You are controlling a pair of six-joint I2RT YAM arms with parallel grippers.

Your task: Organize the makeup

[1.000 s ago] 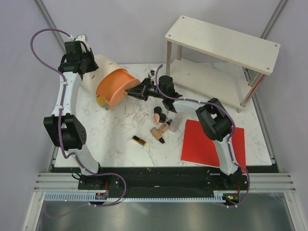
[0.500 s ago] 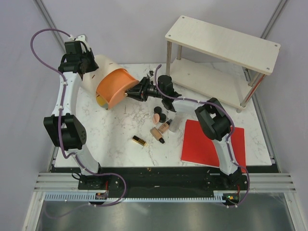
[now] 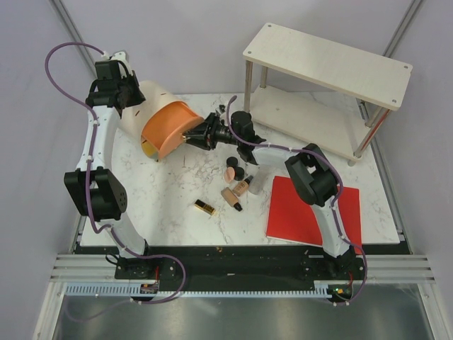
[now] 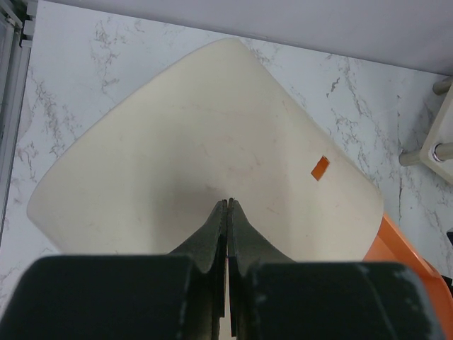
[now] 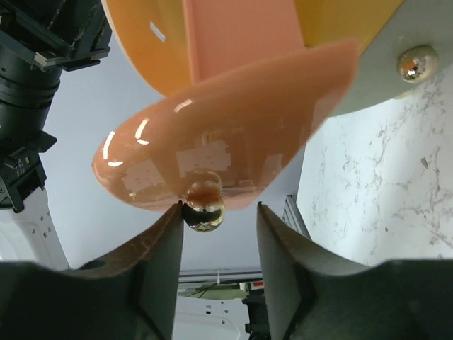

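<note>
Right gripper (image 5: pixel 220 210) parted astride lid knob (image 5: pixel 204 212) — maybe grazing one side, gap other; left gripper (image 4: pixel 227 207) clenched.

Both arms are the same build, honestly: the left arm (image 3: pixel 93 142) and right arm (image 3: pixel 329 223) are white rounded links with chunky black joint housings, sitting on a long black base bar (image 3: pixel 233 268). A thin purple cable (image 3: pixel 71 44) runs out of that bar and along each arm. The left gripper (image 4: pixel 227 203) and right gripper (image 5: pixel 216 212) both have matte black fingers (image 4: pixel 212 237) in slightly grainy plastic.
</note>
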